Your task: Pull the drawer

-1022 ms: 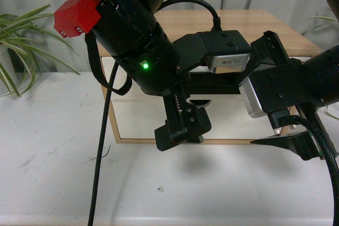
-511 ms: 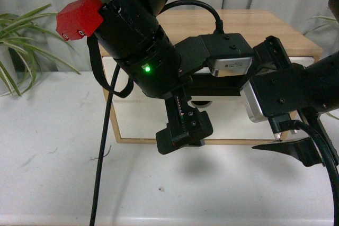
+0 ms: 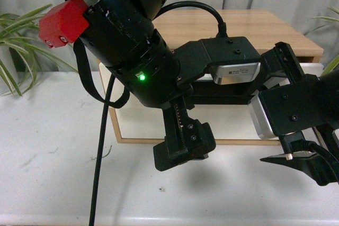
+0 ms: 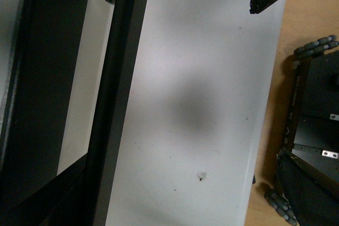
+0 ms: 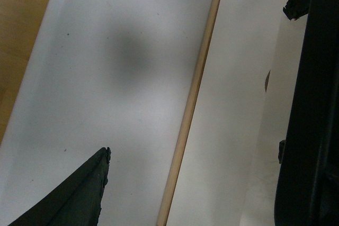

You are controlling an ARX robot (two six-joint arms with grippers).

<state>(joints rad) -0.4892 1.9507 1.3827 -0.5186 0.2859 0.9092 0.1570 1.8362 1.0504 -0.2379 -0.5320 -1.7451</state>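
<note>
The drawer [image 3: 313, 69] sits at the top of the wooden cabinet [image 3: 265, 27], right under its top board. Only slivers of its white front show, on either side of the arms. Its black bar handle [image 3: 228, 96] runs level across the middle, mostly covered. The drawer already stands somewhat out of the cabinet. Below it is the plain white front [image 3: 143, 123] with no handle.

The left gripper [image 3: 183, 141] hangs right in front of the handle. One finger shows at the low end of its toothed rail, below the bar. Its mate is hidden behind the arm, so there is no telling whether the jaws are apart or clamped, or whether anything is hooked on the bar.

The right gripper [image 3: 296, 130] is at the right end of the black bar, moving with it. Its pointed finger [image 3: 299, 161] is near the cabinet's bottom edge. The black bar lies between the jaws, and the right wrist view shows it large along the right side, with the other fingertip.

This looks like the pull stage, with both arms doing the work. The next move needs a sure hold on the bar and more of the straight draw toward the robot, level with the drawer's runners, and the right arm must keep moving with the left.
</note>
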